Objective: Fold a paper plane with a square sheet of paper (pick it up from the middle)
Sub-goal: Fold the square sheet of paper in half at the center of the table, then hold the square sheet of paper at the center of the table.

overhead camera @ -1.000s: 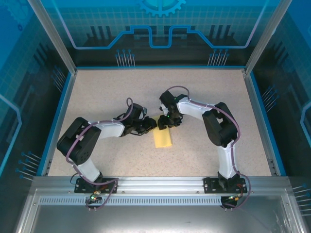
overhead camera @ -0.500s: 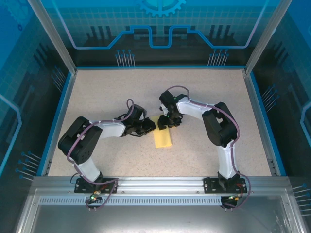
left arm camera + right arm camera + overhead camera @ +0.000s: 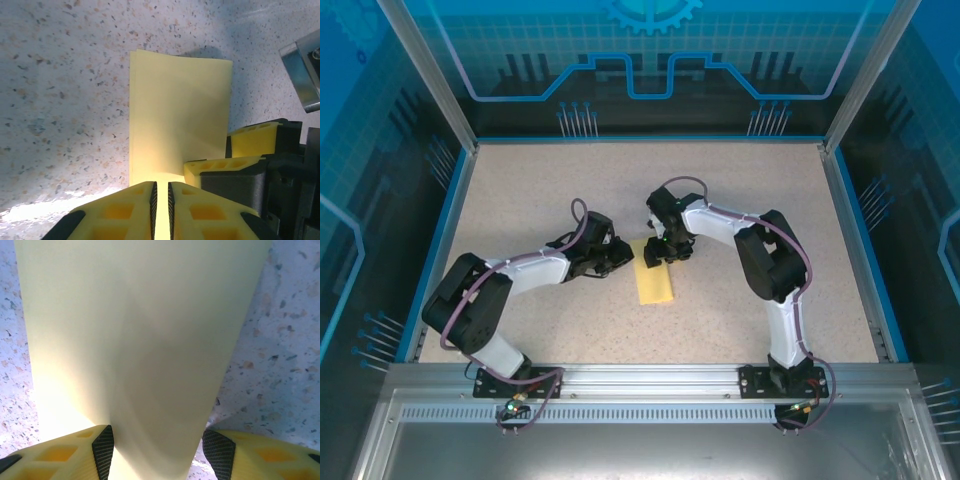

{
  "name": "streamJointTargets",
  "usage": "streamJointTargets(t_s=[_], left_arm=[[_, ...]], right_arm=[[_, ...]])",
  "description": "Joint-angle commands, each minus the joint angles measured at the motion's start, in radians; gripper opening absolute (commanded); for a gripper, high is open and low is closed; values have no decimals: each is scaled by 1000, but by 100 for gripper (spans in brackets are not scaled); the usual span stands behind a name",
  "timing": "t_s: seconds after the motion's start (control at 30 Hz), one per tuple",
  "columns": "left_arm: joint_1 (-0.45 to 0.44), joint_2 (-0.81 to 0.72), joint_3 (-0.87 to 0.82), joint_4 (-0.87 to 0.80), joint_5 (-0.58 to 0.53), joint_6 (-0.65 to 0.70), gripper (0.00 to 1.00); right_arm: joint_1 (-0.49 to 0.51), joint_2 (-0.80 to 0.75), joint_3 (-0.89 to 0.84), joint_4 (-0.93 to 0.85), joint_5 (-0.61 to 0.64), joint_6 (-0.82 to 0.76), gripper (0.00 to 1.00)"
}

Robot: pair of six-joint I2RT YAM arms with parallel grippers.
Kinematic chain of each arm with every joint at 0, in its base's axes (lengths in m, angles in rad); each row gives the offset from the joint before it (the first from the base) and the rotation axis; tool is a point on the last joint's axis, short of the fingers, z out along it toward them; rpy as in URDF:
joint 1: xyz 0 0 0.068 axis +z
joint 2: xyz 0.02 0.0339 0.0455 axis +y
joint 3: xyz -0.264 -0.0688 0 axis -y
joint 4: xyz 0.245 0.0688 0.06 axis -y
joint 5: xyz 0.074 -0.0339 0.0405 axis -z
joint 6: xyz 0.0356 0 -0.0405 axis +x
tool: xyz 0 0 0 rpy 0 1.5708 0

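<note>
The square sheet of paper [image 3: 655,284], folded to a narrow yellow strip, was seen lying on the speckled worktop [image 3: 520,190] between both arms. Its far end was straddled by the half-open right tool [image 3: 159,445]. The left tool [image 3: 161,200] was nearly closed, hovering near the sheet's edge.

One folded yellow sheet [image 3: 655,284] lies on one speckled table [image 3: 530,190]. Two arms reach toward it, each ending in one gripper: the left gripper [image 3: 620,258] and the right gripper [image 3: 658,257], so two grippers in all. Each gripper has two yellow fingers [image 3: 125,212], making four fingers. Three dark walls [image 3: 650,50] and a metal rail enclose the table.
</note>
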Motion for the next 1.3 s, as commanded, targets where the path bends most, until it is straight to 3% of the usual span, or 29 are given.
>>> streamJointTargets(t_s=[0.0, 0.7, 1.27], left_arm=[[-6, -15, 2, -47, -24, 28, 17], [-9, 77, 50, -19, 112, 57, 17], [-37, 147, 86, 10, 127, 40, 12]], right_arm=[[8, 120, -68, 19, 73, -25, 59], [8, 156, -46, 12, 84, -43, 58], [8, 171, -46, 16, 73, -40, 60]])
